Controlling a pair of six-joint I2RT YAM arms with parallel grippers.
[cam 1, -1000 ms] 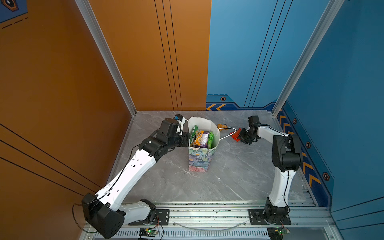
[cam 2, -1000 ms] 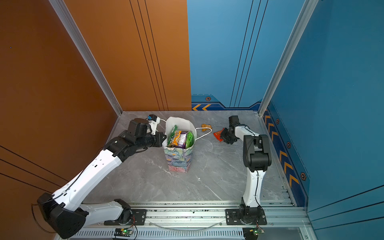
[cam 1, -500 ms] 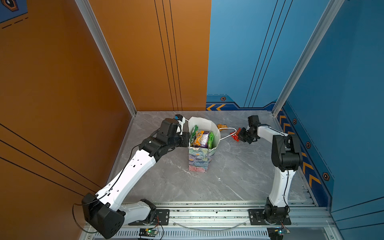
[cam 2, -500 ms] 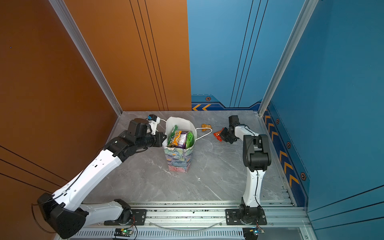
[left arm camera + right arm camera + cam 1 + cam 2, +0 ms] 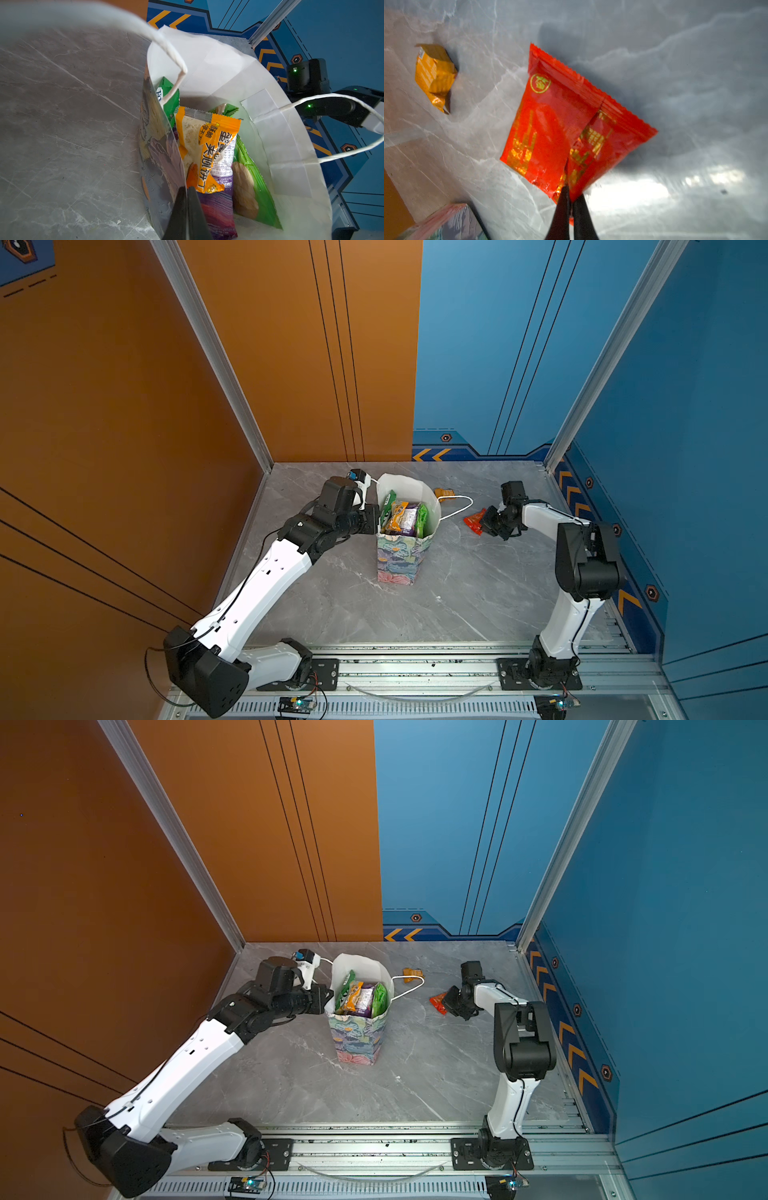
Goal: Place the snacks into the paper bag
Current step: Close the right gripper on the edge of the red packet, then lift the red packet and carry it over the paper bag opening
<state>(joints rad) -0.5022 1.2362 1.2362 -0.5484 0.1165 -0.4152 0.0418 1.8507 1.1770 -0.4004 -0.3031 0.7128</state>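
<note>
Orange wall (image 5: pixel 124 406), blue wall (image 5: pixel 478 344), grey marble floor (image 5: pixel 457 593).

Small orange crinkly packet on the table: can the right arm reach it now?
Probably not yet: right gripper is shut on a crinkly red packet; otherwise the orange packet lies near, on open table.

The bag (image 5: pixel 398 562) is painted outside with pastel flowers in green, purple, pink and blue; its inside and cord handle (image 5: pixel 170 53) are white. Inside show two green packets, one (image 5: pixel 259 193) printed with tan biscuits, the other (image 5: pixel 173 106) with white letters, an orange packet (image 5: pixel 207 145) with a pale middle, and a purple packet (image 5: pixel 218 209). The red packet (image 5: pixel 556 124) bears gold print and a gold ring mark. The yellow packet (image 5: pixel 433 74) is orange-yellow. The table (image 5: pixel 457 593) is grey marble with pale veins. One wall (image 5: pixel 291 344) is orange, the other (image 5: pixel 478 344) blue, with orange chevrons (image 5: pixel 432 455) on a dark blue band. The arms (image 5: pixel 270 580) are white with black joints. The left gripper (image 5: pixel 186 190) and right gripper (image 5: pixel 569 193) are black.
</note>
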